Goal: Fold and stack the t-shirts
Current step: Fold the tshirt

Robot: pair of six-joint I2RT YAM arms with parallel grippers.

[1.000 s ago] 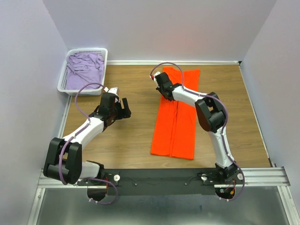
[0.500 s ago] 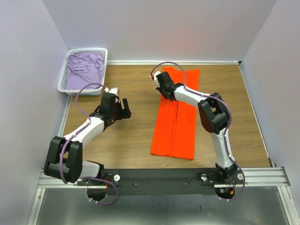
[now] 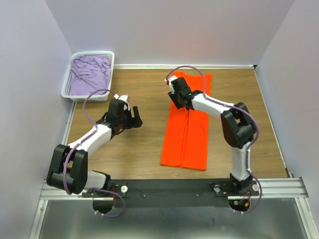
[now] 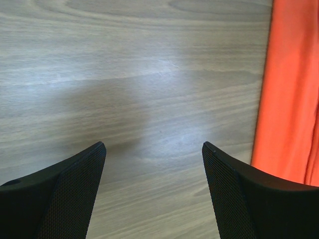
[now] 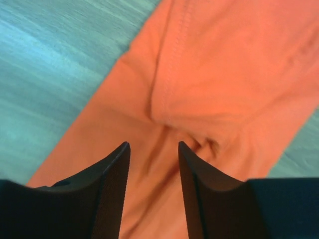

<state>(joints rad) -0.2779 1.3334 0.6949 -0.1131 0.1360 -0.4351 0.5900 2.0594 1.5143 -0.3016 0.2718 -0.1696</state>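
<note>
We're looking at the right pincer with its jaws parted and nothing pinched between them. The orange t-shirt lies right underneath it, already folded into a long strip that runs from below the pincer back toward the arm bases. The left pincer is spread wide over the bare table and is holding nothing. The strip's long edge is just off to its right.

Things we think could go sideways:
- There's a small bunched wrinkle just ahead of the right pincer's tips. If a finger catches it on the way up, the top layer could drag and the neat fold could open.
- If the next grab closes on one layer only, the strip will probably peel apart instead of folding over.
- Nothing pins the near end, so a one-sided pull might skew the whole strip.

What we can't make out:
- Whether the right pincer's tips touch the cloth or sit just above it.
- The far end of the strip, since the arm covers part of it from above.
- The lilac t-shirt, which is only a crumpled heap in the basket, off beyond the left pincer. We can't pick out its sleeves or neck.
</note>
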